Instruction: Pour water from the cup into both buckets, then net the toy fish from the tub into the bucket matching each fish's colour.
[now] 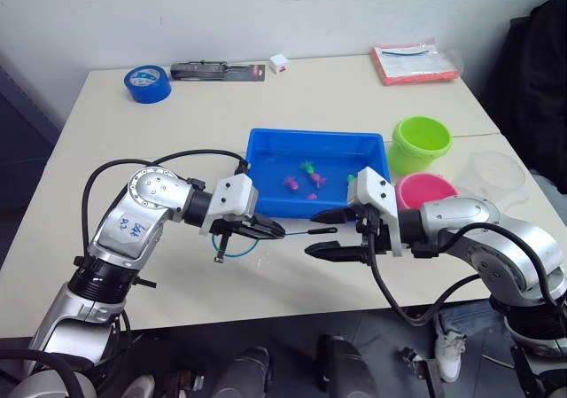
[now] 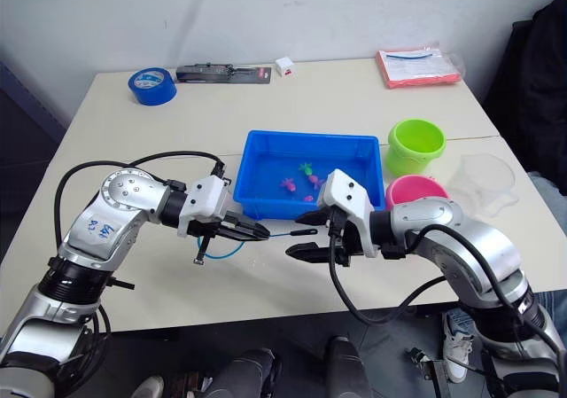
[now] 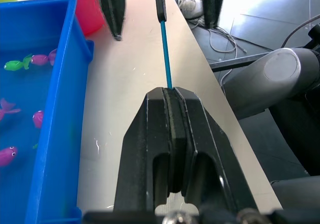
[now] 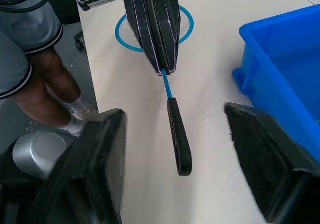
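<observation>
My left gripper [image 1: 275, 230] is shut on the net's thin blue stick [image 3: 165, 54], just in front of the tub's near wall. The net's blue hoop [image 4: 125, 34] is under that gripper. The stick's black handle [image 1: 323, 231] points right and sits between the fingers of my open right gripper [image 1: 324, 233] without touching them. The blue tub [image 1: 266, 141] holds pink toy fish [image 1: 290, 183] and green toy fish [image 1: 306, 165]. To its right stand the green bucket [image 1: 420, 145] and the pink bucket [image 1: 425, 190], with the clear cup [image 1: 496, 175] beyond them.
At the table's far side lie a blue tape roll [image 1: 146, 83], a black tool [image 1: 217, 70], a small white cube [image 1: 279, 61] and a red packet [image 1: 412, 63]. A person's legs [image 4: 40, 59] stand by the near table edge.
</observation>
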Action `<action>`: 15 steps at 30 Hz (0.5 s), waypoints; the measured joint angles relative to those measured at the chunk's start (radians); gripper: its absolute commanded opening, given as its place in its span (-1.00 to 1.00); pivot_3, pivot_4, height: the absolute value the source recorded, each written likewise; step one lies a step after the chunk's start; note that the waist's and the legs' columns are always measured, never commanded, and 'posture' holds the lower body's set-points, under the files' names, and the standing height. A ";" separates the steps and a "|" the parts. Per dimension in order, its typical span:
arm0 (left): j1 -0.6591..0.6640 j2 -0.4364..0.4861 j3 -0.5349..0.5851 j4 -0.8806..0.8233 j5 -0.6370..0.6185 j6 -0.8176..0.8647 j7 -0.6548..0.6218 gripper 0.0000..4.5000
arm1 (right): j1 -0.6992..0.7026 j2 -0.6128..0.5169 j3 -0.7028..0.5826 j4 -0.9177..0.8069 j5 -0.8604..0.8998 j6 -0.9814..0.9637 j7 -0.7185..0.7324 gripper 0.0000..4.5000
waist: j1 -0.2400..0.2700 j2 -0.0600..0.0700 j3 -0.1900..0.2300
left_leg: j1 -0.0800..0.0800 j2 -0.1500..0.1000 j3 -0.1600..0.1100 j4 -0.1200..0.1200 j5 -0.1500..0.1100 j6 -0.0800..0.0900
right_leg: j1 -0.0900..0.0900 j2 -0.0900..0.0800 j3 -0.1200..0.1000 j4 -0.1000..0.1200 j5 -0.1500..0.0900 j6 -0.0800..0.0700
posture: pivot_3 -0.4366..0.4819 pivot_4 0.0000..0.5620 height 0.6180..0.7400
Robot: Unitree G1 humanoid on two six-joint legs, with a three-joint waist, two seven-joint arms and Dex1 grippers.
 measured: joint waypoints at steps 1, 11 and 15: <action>0.000 0.000 -0.001 0.000 0.000 0.001 0.000 -1.00 | 0.000 0.000 0.000 -0.001 0.001 0.000 0.000 -0.09 | 0.000 0.000 0.000 | 0.000 0.000 0.000 0.000 0.000 0.000 | 0.000 0.000 0.000 0.000 0.000 0.000 | -0.05 -0.47 1.00; -0.001 0.001 -0.009 -0.003 0.000 0.014 -0.002 -1.00 | 0.000 -0.012 -0.001 -0.020 0.018 0.011 -0.001 -0.66 | 0.000 0.000 0.000 | 0.000 0.000 0.000 0.000 0.000 0.000 | 0.000 0.000 0.000 0.000 0.000 0.000 | -0.05 -0.47 1.00; -0.002 -0.005 -0.010 -0.001 0.002 0.017 0.005 -1.00 | 0.000 -0.016 -0.002 -0.023 0.019 0.017 -0.003 -0.66 | 0.001 0.000 0.000 | 0.000 0.000 0.000 0.000 0.000 0.000 | 0.000 0.000 0.000 0.000 0.000 0.000 | -0.05 -0.47 1.00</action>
